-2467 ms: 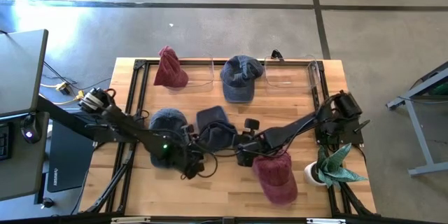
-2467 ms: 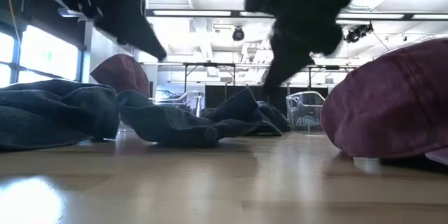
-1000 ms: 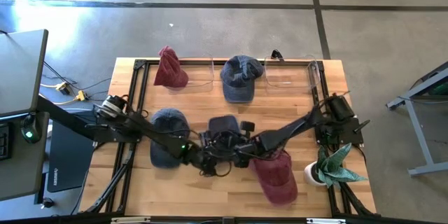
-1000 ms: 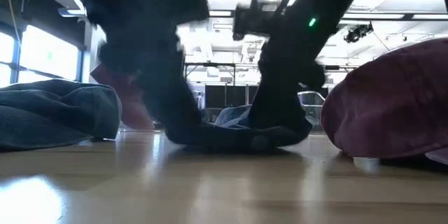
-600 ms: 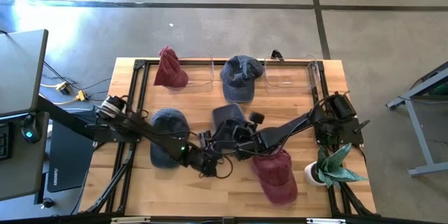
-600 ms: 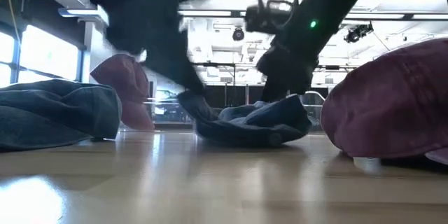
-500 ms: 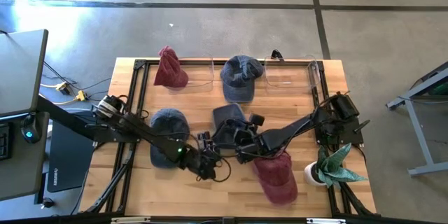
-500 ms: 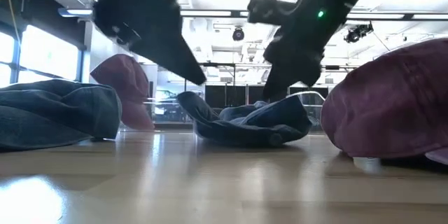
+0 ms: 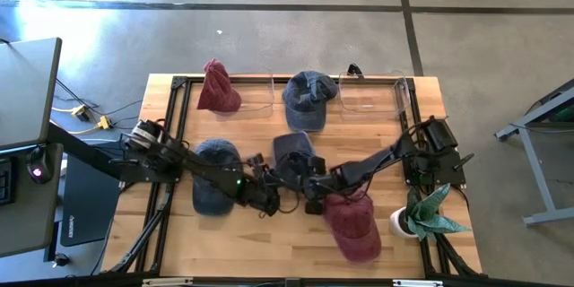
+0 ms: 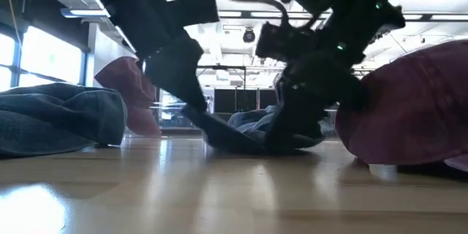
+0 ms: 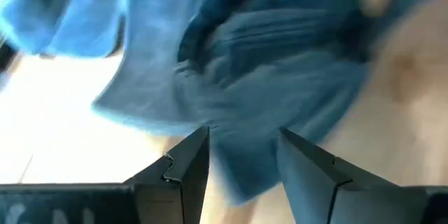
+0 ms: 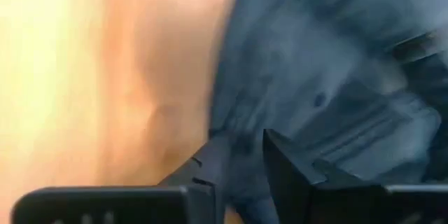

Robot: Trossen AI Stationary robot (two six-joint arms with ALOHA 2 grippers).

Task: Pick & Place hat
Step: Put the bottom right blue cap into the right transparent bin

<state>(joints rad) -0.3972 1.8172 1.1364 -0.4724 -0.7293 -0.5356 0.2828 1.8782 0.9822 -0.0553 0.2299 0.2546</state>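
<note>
The dark blue hat (image 9: 291, 151) lies crumpled in the middle of the table, also visible in the low view (image 10: 252, 128). Both arms meet at its near side. My left gripper (image 9: 274, 185) comes in from the left, and in its wrist view (image 11: 241, 157) blue cloth (image 11: 245, 70) fills the gap between the fingers. My right gripper (image 9: 307, 181) comes in from the right, and its wrist view (image 12: 245, 157) shows a narrow gap with hat cloth (image 12: 322, 63) in it. My left gripper has the hat's near-left edge (image 11: 238, 175) between its two fingers, slanting down from the table's left; how many layers cannot be told. The hat rests on the table. My right gripper pinches a fold at the hat's near-right edge (image 12: 245, 140), slanting down from the right. The hat stays on the table.
A blue hat (image 9: 215, 178) lies left of the arms and a dark red hat (image 9: 352, 224) near right. At the far edge sit a red hat (image 9: 215, 88), another blue hat (image 9: 308, 99) and clear bins (image 9: 372, 94). A potted plant (image 9: 421, 215) stands at the right edge.
The blue hat has slid a little to the right and bunched up. Half a second ago both grippers stood raised just near of it; they have since come down and forward onto its near edge.
</note>
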